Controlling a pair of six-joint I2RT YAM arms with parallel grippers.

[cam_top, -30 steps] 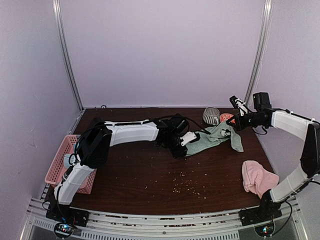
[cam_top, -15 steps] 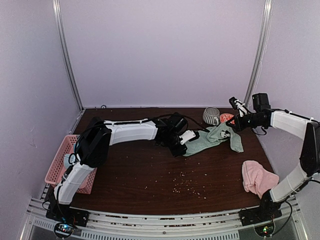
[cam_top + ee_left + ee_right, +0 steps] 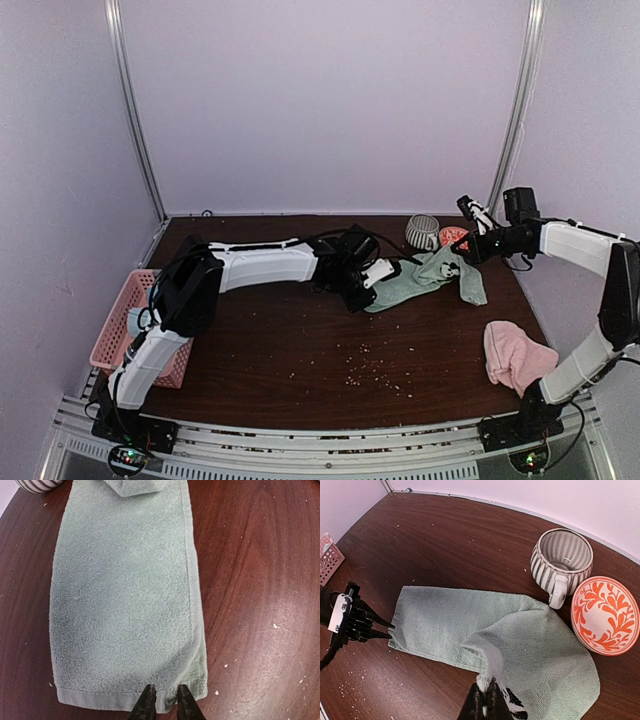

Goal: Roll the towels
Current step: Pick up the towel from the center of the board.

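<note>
We see the mint green towel [image 3: 125, 595] stretched in a long strip across the far middle of the table [image 3: 300, 350], held only at its right end. The left gripper [image 3: 166, 700] sits at its short hem, close to one corner. Its jaws are nearly together with the hem between the tips, not yet pinched. At the other end, the right gripper [image 3: 487, 697] has its jaws fully closed on a bunched fold of the same towel. That fold is lifted off the table, and the rest of that end drapes loosely around and below it. Between the two grippers, the cloth lies flat on the wood.

The pink towel [image 3: 518, 355] lies crumpled near the front right edge of the table, well apart from both grippers.

A striped mug [image 3: 562, 560] stands upright just beside the towel's far edge, its handle turned toward the cloth. An orange-patterned bowl [image 3: 605, 615] sits just beside the mug, close to the draped end. A pink basket [image 3: 115, 325] rests at the left edge of the table, well apart from the towels. Crumbs [image 3: 370, 375] are scattered over the wood in front of the mint green towel.
</note>
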